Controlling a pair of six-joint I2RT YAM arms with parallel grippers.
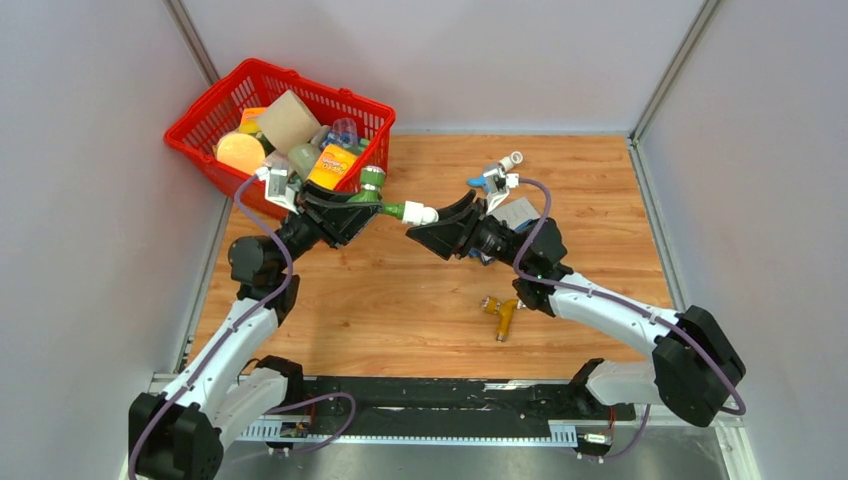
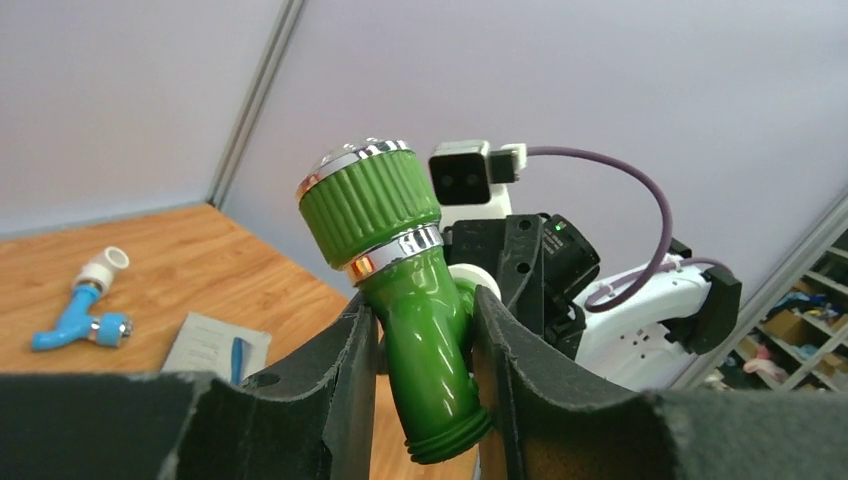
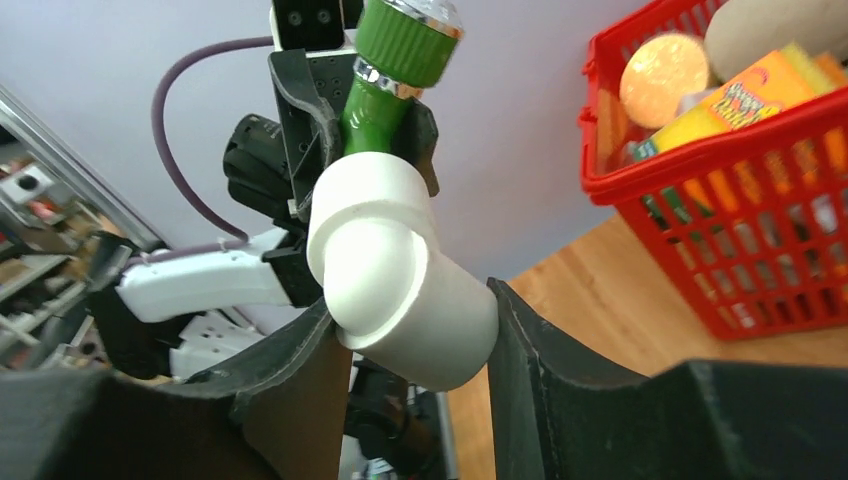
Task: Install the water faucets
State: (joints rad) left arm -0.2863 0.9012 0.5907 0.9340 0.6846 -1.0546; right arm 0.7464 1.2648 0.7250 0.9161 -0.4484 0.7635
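My left gripper [image 1: 368, 207] is shut on the green faucet [image 1: 388, 208], held in the air above the table's middle. In the left wrist view the gripper [image 2: 425, 375] clamps the faucet's body [image 2: 420, 330], knob up. My right gripper [image 1: 432, 224] is shut on a white elbow fitting [image 1: 421, 213] that sits on the green faucet's end. The right wrist view shows this gripper [image 3: 415, 350] around the elbow [image 3: 400, 265], with the green faucet [image 3: 395, 60] beyond. The blue faucet [image 1: 488, 180], with a white fitting on it, lies at the back. The orange-yellow faucet [image 1: 501, 315] lies near the right arm.
A red basket [image 1: 205, 105] full of groceries stands at the back left, close behind my left gripper; it also shows in the right wrist view [image 3: 740, 300]. A flat grey packet [image 1: 517, 212] lies by the right wrist and shows in the left wrist view [image 2: 215, 345].
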